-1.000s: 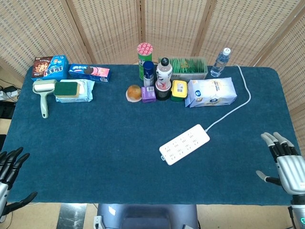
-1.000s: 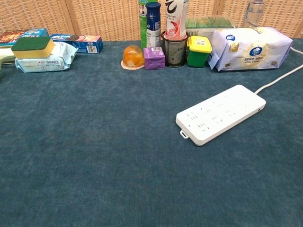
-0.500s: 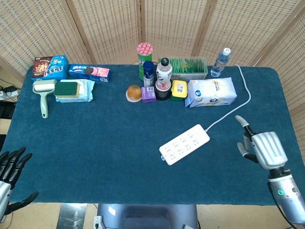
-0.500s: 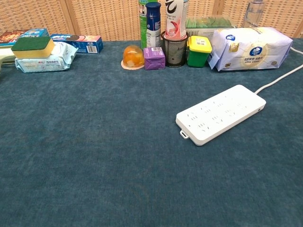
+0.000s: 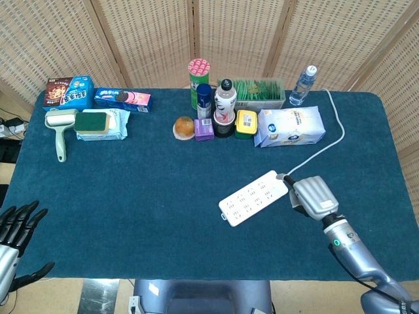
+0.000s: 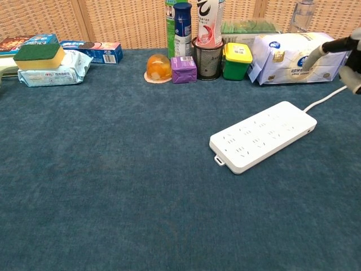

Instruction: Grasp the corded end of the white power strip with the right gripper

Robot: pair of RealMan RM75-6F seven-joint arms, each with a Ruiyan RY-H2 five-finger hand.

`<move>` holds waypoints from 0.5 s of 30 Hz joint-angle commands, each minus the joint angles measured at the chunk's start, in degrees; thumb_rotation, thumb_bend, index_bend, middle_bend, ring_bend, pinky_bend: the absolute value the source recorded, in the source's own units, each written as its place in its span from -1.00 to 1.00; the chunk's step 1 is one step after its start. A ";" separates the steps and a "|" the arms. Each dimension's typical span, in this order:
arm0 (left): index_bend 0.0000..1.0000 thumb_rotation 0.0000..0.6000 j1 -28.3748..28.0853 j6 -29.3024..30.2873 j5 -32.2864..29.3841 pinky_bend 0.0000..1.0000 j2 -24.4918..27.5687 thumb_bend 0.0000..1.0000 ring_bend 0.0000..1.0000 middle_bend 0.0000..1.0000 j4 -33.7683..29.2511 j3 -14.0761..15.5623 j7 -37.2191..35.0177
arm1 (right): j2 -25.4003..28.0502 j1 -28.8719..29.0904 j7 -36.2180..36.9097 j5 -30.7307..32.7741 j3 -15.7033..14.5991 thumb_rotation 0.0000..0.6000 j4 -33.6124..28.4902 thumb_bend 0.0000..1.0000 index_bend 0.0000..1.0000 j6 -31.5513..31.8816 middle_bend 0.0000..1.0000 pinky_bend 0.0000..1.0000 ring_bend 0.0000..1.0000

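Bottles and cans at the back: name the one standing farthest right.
The clear water bottle with the white cap, alone by the cord, right of the green box.

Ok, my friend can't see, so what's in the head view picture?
A robot's right hand hovers right by the corded end of a white power strip on a blue table. Snacks, bottles and a tissue pack line the far edge. The left hand waits open at the near left corner.

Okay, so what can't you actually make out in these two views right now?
- Right hand: fingers hidden under its own back in head view; chest view's right edge crops it.
- Left hand: cropped by head view's corner.
- Cord: far end runs off the table.
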 commanded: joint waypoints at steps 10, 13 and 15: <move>-1.00 1.00 -0.05 -0.48 -1.01 -0.99 0.01 -0.83 -1.00 -1.00 -0.47 -0.11 0.51 | -5.86 6.32 -5.67 7.32 0.02 1.00 4.57 0.68 -0.49 -5.96 0.73 1.00 1.00; -1.00 1.00 -0.04 -0.50 -1.11 -0.99 0.08 -0.83 -1.00 -1.00 -0.54 -0.13 0.59 | -6.71 6.92 -5.93 8.33 -0.25 1.00 5.62 0.69 -0.46 -6.46 0.73 1.00 1.00; -1.00 1.00 -0.04 -0.45 -1.08 -0.99 0.17 -0.83 -1.00 -1.00 -0.67 -0.20 0.83 | -7.14 7.26 -6.18 8.82 -0.55 1.00 6.34 0.69 -0.45 -6.76 0.73 1.00 1.00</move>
